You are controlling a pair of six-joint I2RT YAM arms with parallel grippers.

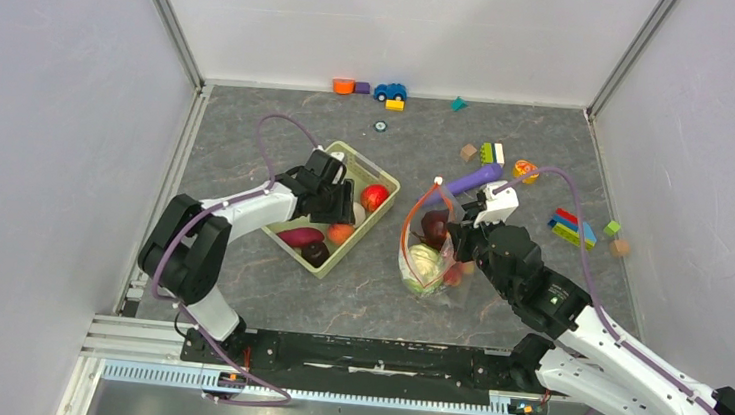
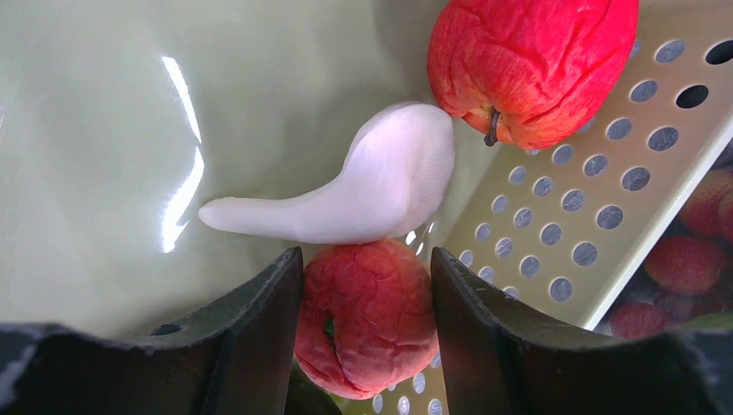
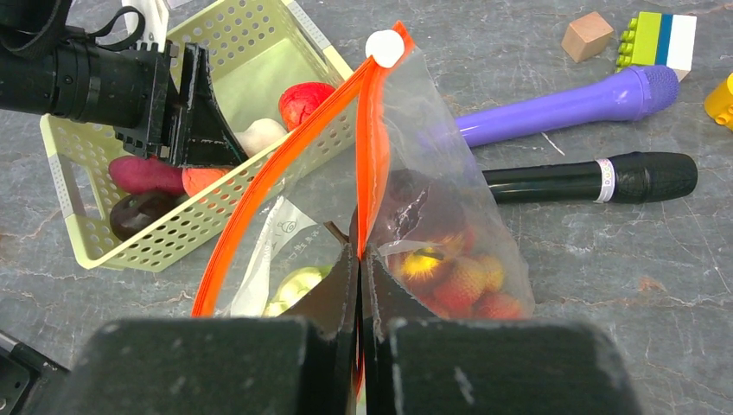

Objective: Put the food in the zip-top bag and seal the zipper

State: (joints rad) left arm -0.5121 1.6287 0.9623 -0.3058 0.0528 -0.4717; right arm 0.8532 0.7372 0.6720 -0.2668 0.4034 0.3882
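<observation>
Left wrist: peach apple (image 2: 367,320) sits between tool's (image 2: 365,255) fingers (image 2: 259,328).

A robot lab test cell: plain white panels (image 1: 400,20) on aluminium posts (image 1: 167,14) enclose a grey bench (image 1: 365,303), with robot arms (image 1: 233,211) bolted along a rail (image 1: 327,392)

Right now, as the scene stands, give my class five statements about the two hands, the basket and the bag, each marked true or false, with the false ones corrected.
1. The left hand has its jaws apart, with a peach apple between them in the basket. True.
2. The right hand is open and empty. False: it is shut on the zip-top bag at its zipper.
3. The bag is empty. False: it already holds food.
4. A white piece lies in the basket beside a red apple. True.
5. The purple microphone lies in the basket. False: it lies on the table, beyond the bag.
</observation>
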